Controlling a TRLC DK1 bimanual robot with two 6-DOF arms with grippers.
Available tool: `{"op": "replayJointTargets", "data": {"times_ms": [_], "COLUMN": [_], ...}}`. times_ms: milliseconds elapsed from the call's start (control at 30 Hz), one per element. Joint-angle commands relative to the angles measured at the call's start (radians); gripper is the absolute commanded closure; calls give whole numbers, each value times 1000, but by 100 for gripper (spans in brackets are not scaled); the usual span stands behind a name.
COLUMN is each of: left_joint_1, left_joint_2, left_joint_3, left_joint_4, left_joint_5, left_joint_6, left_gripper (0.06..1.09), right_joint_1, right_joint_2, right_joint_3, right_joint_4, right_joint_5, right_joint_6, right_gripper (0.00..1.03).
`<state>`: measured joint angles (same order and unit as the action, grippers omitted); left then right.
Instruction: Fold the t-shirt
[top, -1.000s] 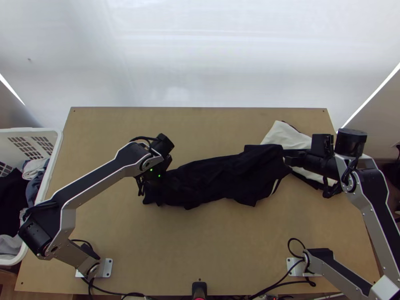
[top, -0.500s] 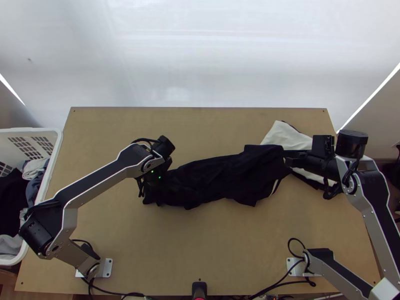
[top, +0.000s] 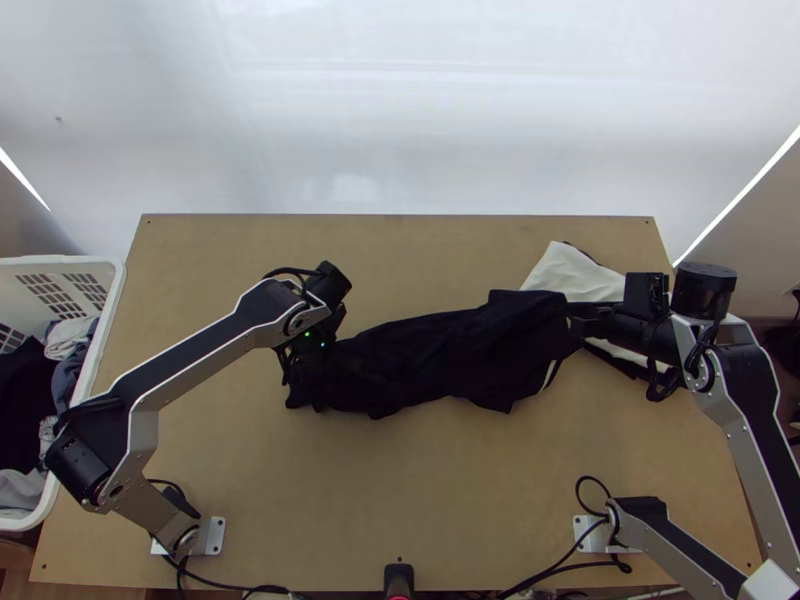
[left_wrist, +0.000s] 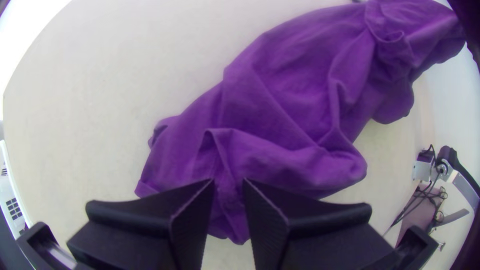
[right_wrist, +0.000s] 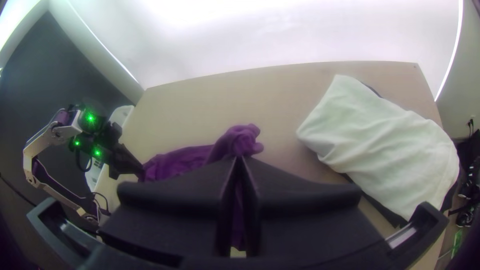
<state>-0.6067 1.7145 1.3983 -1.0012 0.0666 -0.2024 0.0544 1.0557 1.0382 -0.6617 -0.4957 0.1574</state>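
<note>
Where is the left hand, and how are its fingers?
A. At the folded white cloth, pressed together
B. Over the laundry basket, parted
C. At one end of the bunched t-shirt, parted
C: the left hand is at the t-shirt's end, with a gap between its fingertips and cloth showing through it.

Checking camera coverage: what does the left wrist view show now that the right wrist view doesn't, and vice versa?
Left wrist view: gap between the left claw's fingers, t-shirt between them; right arm's base with cables.
Right wrist view: right claw, shut on the t-shirt; white cloth beside it.
Both: t-shirt, table, left claw, basket.
</note>
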Motion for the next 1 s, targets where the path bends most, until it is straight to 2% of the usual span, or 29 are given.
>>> {"op": "replayJointTargets", "data": {"times_ms": [0,433,467,500,533,800,967], "left_joint_1": [-7,-7,-7,-8,-8,27,180], "left_joint_2": [2,-7,-9,-12,-18,-70,-133], "left_joint_3": [-1,-42,-56,-70,-84,-125,33], "left_joint_4": [-19,-10,10,33,70,190,191], "left_joint_5": [-2,-19,-28,-28,-30,-28,-22], "left_joint_6": [3,15,15,17,17,1,-95], "left_gripper": [74,75,79,96,105,105,105], "right_joint_1": [-1,-1,-1,1,1,-7,-25], "right_joint_2": [-3,-3,-5,-6,-8,-16,12], "right_joint_3": [0,-4,-4,-4,-4,6,42], "right_joint_4": [-1,-1,-3,-4,-4,-19,-27], "right_joint_5": [2,2,2,2,2,3,17], "right_joint_6": [-2,-1,-1,-1,1,1,10], "right_gripper": [100,100,100,100,100,100,100]}}
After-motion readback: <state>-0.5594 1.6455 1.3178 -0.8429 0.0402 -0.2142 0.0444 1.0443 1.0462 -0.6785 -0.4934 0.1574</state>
